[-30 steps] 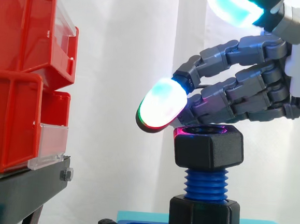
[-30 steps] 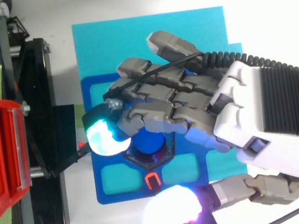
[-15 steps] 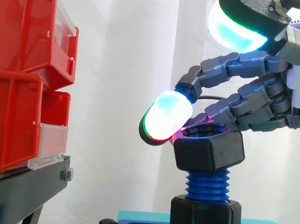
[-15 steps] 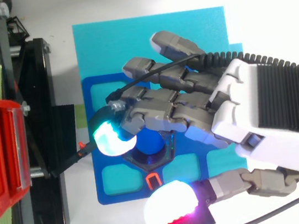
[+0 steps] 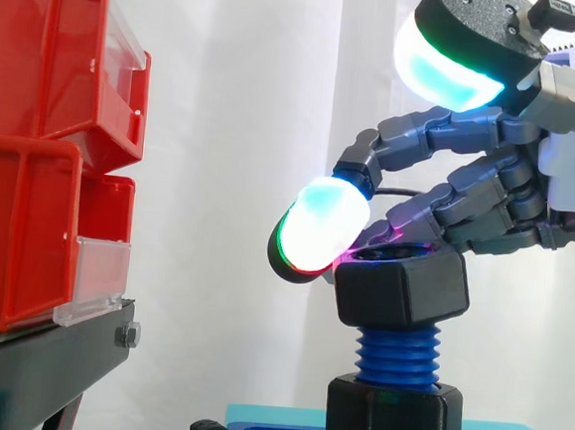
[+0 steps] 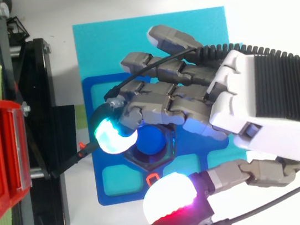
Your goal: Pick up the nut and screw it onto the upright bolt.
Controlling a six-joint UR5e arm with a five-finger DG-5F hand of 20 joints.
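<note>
Comparing w/ 1 s ago: hand [image 6: 260,102] was lowered slightly and the thumb swung clear. Fingers are curled over nut [image 5: 402,284], nothing gripped. Nut sits atop bolt [image 5: 396,355], now slightly cocked; threading is judged barely begun.

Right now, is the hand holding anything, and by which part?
Nothing: the hand's curled fingers hook over the nut, one pad at its upper left edge. The thumb stands clear. It sits on the bolt.

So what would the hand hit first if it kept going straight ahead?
Probably the lower red bin on the black stand, across a free gap from the hand; depth is unclear.
</note>
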